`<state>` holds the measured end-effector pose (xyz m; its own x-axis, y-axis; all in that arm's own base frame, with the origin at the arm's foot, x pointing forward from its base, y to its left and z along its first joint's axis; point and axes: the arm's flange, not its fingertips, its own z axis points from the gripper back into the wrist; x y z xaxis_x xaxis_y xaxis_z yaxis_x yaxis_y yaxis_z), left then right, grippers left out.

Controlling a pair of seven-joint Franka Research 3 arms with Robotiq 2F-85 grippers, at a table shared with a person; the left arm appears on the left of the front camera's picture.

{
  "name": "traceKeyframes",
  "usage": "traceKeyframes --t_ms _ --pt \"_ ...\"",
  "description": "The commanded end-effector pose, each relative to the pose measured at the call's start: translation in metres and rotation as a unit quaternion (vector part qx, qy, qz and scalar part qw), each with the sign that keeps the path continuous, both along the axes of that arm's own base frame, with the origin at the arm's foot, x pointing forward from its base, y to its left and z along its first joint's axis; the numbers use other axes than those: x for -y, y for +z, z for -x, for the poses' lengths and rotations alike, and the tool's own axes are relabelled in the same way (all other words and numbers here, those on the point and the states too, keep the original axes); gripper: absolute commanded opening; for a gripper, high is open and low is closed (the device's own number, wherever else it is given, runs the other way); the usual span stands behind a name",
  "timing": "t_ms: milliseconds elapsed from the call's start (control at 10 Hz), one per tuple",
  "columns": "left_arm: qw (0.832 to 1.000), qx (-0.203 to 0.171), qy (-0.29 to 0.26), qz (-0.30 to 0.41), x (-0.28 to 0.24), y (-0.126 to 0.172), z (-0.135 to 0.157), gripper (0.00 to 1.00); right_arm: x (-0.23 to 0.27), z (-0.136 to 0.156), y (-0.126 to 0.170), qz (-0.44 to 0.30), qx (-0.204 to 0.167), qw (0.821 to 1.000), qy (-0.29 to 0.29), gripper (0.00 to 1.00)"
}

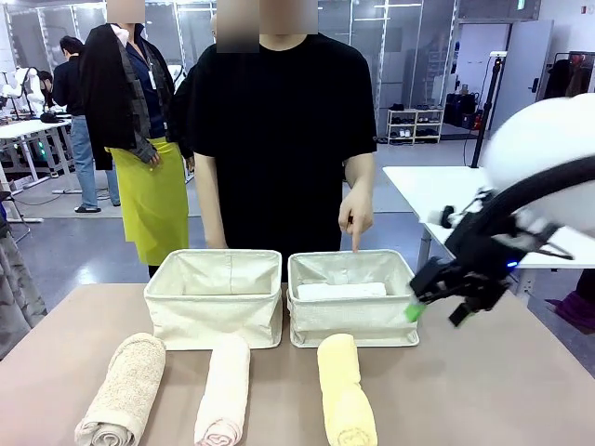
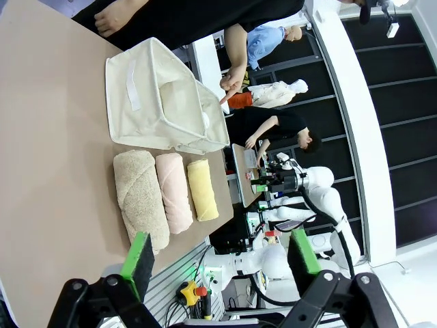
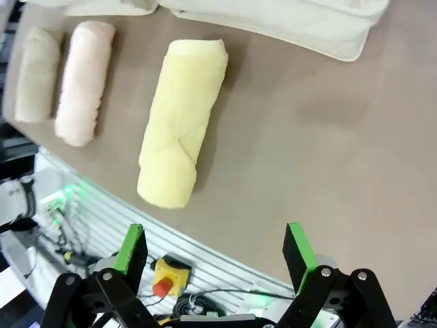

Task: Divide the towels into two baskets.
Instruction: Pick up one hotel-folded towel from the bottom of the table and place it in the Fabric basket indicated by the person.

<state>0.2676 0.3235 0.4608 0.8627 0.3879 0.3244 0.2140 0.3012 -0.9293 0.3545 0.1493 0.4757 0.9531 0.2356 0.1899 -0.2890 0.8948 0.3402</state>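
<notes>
Two cream canvas baskets stand side by side, the left basket (image 1: 214, 311) empty and the right basket (image 1: 351, 325) holding the white towel (image 1: 341, 291). In front of them lie the tan towel (image 1: 124, 390), the pink towel (image 1: 223, 390) and the yellow towel (image 1: 346, 395). My right gripper (image 1: 435, 314) hangs open just right of the right basket, nothing between its fingers. In the right wrist view the open right gripper (image 3: 214, 247) hovers over bare table beside the yellow towel (image 3: 181, 123). The left gripper (image 2: 220, 256) is open, well back from the tan towel (image 2: 140, 198) and the baskets (image 2: 157, 102).
A person in black stands behind the baskets, one hand (image 1: 356, 223) pointing a finger down at the right basket. The brown table (image 1: 502, 390) has free room at the right. Another white table (image 1: 428, 186) stands behind at the right.
</notes>
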Motion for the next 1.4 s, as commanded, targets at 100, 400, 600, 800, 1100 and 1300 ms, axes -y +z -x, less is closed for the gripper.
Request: traceKeyframes --t_ms 100,400,600,800,1100,1300 --pt "1.0 0.006 0.001 0.003 -0.001 0.002 0.003 1.0 -0.066 -0.019 -0.037 0.064 -0.008 0.996 -0.065 1.0" --pt "1.0 0.006 0.001 0.003 -0.001 0.002 0.003 1.0 -0.118 -0.02 -0.075 0.116 -0.008 0.989 -0.088 1.0" --pt "1.0 0.006 0.001 0.003 -0.001 0.002 0.003 1.0 -0.134 -0.024 -0.088 0.125 -0.017 0.988 -0.091 1.0" --pt "1.0 0.006 0.001 0.003 -0.001 0.002 0.003 1.0 -0.144 -0.022 -0.098 0.13 -0.028 0.987 -0.095 1.0" --pt "1.0 0.006 0.001 0.003 -0.001 0.002 0.003 1.0 -0.155 -0.019 -0.121 0.129 -0.039 0.986 -0.098 1.0" --pt "1.0 0.006 0.001 0.003 -0.001 0.002 0.003 1.0 -0.16 -0.018 -0.13 0.125 -0.028 0.986 -0.11 1.0"
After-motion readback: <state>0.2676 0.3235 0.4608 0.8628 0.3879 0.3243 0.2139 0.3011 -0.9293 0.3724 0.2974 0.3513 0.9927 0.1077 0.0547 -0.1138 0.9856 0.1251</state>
